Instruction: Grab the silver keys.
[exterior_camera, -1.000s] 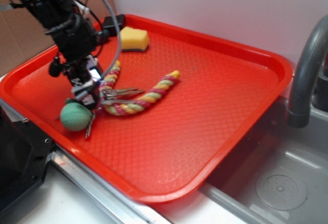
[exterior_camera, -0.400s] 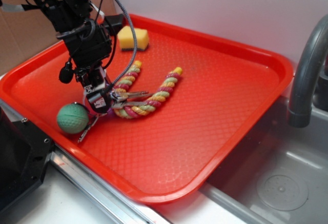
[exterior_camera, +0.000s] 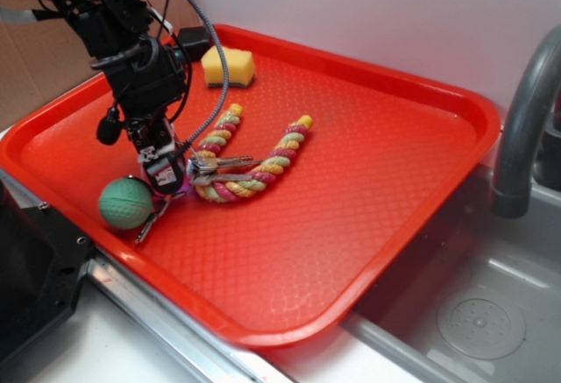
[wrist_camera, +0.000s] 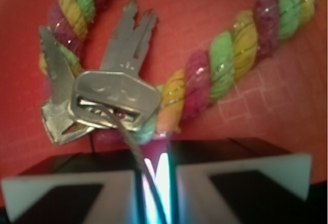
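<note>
End effector (wrist_camera: 154,183) pinches the wire ring of the silver keys (wrist_camera: 102,93), which lie on a twisted rope (exterior_camera: 254,159) in a red tray (exterior_camera: 368,225), beside a green ball (exterior_camera: 125,203).

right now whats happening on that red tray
A WidowX arm's gripper is down at the near-left part of the red tray, going for the silver keys. In the wrist view its fingers look nearly closed on the thin wire ring, with the keys lying across the twisted rope. A green ball sits beside the gripper and a yellow sponge lies near the far edge.
</note>
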